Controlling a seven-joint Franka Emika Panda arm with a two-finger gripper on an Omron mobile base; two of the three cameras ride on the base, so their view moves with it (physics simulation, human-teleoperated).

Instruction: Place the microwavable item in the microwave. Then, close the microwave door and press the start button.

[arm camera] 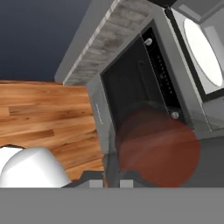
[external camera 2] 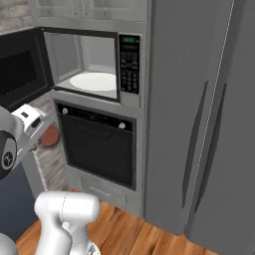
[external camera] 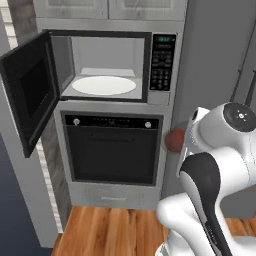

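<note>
Hand view, tool (arm camera: pixel 114 181) clamped on tumbler (arm camera: pixel 157 148) (reddish-brown), oven (arm camera: pixel 140 92) behind, microwave door (external camera: pixel 27 92) open

A black-fronted oven (external camera: pixel 112 149) with two small silver knobs on its control strip is built into a grey cabinet column (external camera: pixel 115 195). Pale panelled upper cabinets (external camera: pixel 110 8) sit at the top of the column. To the right stands a tall grey refrigerator (external camera 2: pixel 209 119) with two long dark vertical handles. The floor (external camera: pixel 115 230) is warm reddish-brown wood planks with visible grain. Left of the column, a strip of grey brick-patterned wall (external camera 2: pixel 50 159) shows, bordered by a dark blue wall (external camera: pixel 12 210). Lighting is even and soft.
</note>
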